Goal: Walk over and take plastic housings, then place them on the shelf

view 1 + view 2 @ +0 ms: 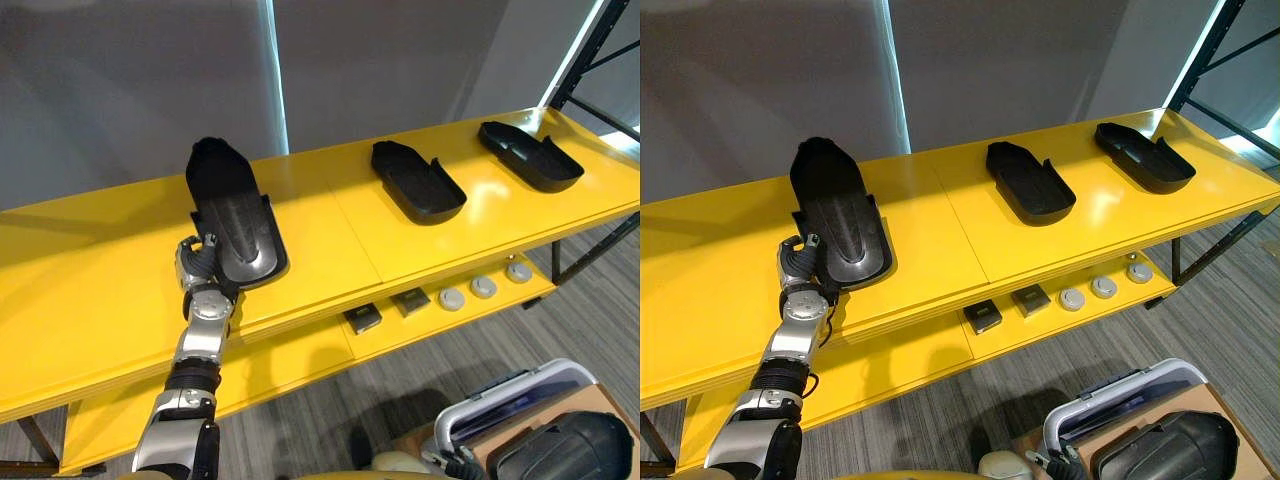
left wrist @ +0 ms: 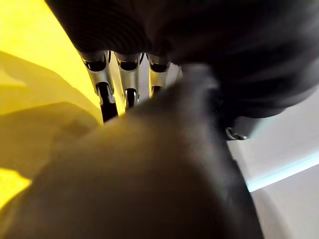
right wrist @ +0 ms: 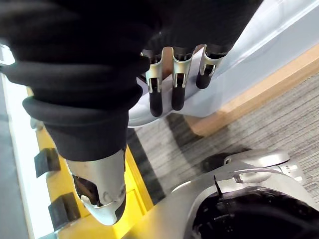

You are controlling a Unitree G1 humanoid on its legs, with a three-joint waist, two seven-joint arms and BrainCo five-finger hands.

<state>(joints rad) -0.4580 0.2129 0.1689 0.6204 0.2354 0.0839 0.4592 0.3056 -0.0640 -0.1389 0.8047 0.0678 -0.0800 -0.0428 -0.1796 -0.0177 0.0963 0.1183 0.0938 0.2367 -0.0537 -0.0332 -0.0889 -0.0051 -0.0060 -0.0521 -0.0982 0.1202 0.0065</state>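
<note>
Already over yellow shelf (image 1: 100, 260), a glossy black ribbed housing (image 1: 230, 205), left hand (image 1: 200, 264) opening at its edge.

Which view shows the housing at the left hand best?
The left eye view: the whole housing shows at the yellow shelf, left hand opening at its edge. The right eye view matches; the left wrist view gives a dark blur; the right wrist view faces the floor.

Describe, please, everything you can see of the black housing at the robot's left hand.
The black housing is a long, plastic-looking shell with a ribbed middle, a raised rim and a hooded far end. It is tilted over the yellow shelf, far end up, near end by the front edge, where the left hand meets it.
</note>
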